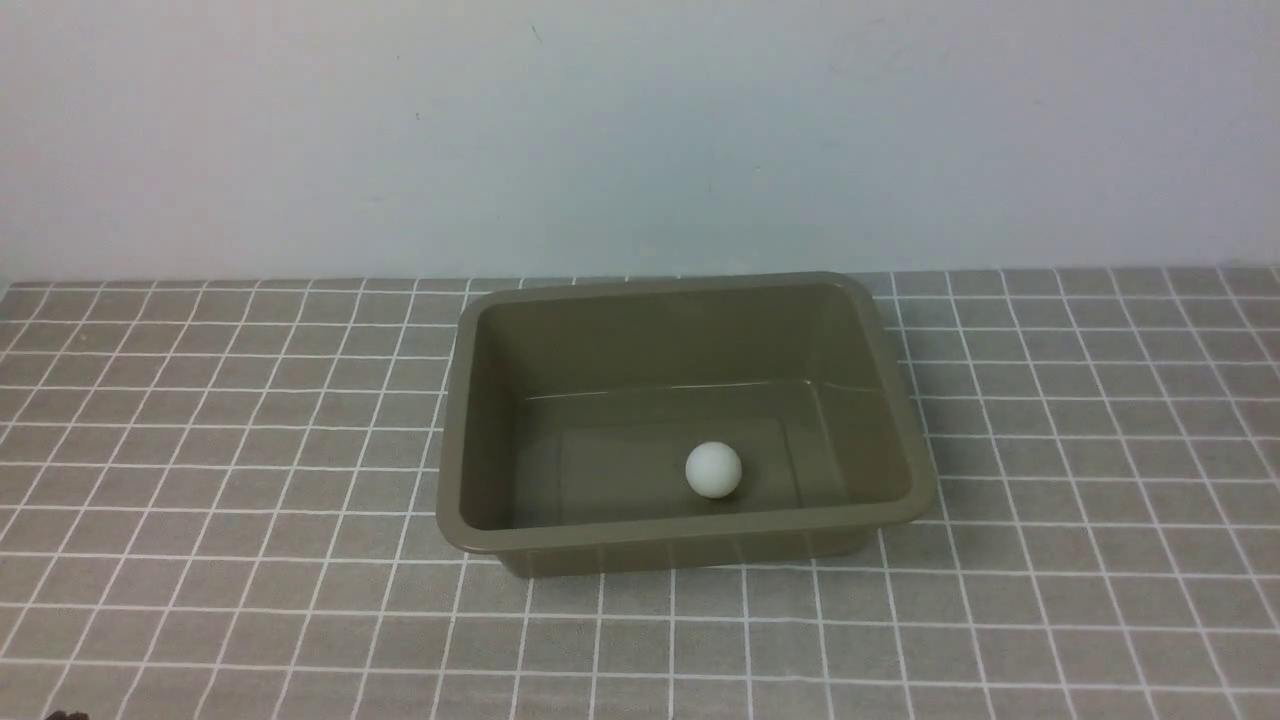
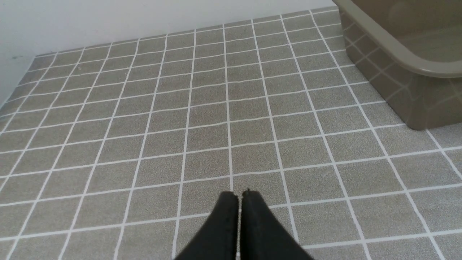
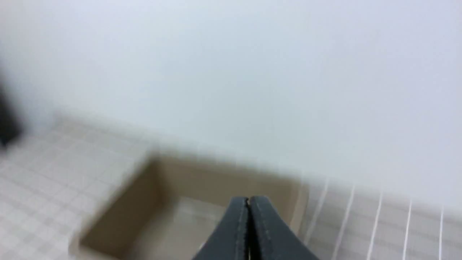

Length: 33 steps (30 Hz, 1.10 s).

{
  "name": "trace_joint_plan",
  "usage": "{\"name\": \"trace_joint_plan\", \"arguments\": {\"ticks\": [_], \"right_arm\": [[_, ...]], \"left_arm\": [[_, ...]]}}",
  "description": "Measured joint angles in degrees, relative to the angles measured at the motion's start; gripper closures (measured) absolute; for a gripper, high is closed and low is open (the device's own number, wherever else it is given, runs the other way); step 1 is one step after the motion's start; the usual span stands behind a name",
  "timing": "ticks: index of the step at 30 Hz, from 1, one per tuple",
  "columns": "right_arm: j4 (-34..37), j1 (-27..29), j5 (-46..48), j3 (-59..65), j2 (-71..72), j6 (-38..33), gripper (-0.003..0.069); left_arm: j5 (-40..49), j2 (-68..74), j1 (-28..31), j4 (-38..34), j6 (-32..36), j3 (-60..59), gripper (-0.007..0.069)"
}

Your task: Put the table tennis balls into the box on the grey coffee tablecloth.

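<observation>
In the front view the white table tennis ball (image 1: 714, 469) lies on the floor of the olive-green box (image 1: 455, 430), near its front wall. The box stands on the grey coffee tablecloth (image 1: 200, 450). Neither gripper shows in the front view. In the left wrist view my left gripper (image 2: 239, 195) is shut and empty above bare cloth (image 2: 180, 108), with a corner of the box (image 2: 397, 50) off to one side. In the blurred right wrist view my right gripper (image 3: 248, 199) is shut and empty, with the box (image 3: 119, 216) beyond it. The ball is hidden in both wrist views.
A plain pale wall (image 1: 640, 130) rises behind the cloth's far edge. A small dark object (image 1: 65, 715) shows at the front view's bottom left corner, and a dark shape (image 3: 7, 119) at the edge of the right wrist view.
</observation>
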State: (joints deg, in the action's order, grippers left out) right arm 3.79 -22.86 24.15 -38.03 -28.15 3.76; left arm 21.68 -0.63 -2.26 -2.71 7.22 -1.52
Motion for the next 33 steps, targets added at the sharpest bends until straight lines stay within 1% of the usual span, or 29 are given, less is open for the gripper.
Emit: {"name": "trace_joint_plan", "arguments": {"ticks": [3,7,10,14,21,27,29,31,33], "right_arm": [[-0.3,0.0,-5.3,8.8,11.7,1.4,0.0671],[-1.3,0.0,-5.4,14.6,18.1,4.1,0.0671],[-3.4,0.0,-5.7,19.0,26.8,5.1,0.0671],[-3.8,0.0,-5.1,20.2,28.9,6.3,0.0671],[-2.6,0.1,4.6,20.7,28.9,7.5,0.0669],[-7.0,0.1,8.4,20.7,28.9,6.6,0.0669],[-9.9,0.2,9.1,21.6,28.9,6.6,0.0669],[-12.5,2.6,9.0,23.4,28.9,6.5,0.0669],[-14.1,8.0,8.2,26.3,28.9,6.7,0.0669]], "left_arm": [[0.0,0.0,0.0,0.0,0.0,0.0,0.0629],[0.0,0.0,0.0,0.0,0.0,0.0,0.0629],[0.0,0.0,0.0,0.0,0.0,0.0,0.0629],[0.0,-0.1,0.1,-0.1,0.0,0.0,0.0629],[0.0,-0.1,0.1,-0.1,0.0,0.0,0.0629],[0.0,-0.1,0.1,-0.1,0.0,0.0,0.0629],[0.0,-0.1,0.1,-0.1,0.0,0.0,0.0629],[0.0,-0.1,0.1,-0.1,0.0,0.0,0.0629],[0.0,-0.1,0.1,-0.1,0.0,0.0,0.0629]]}}
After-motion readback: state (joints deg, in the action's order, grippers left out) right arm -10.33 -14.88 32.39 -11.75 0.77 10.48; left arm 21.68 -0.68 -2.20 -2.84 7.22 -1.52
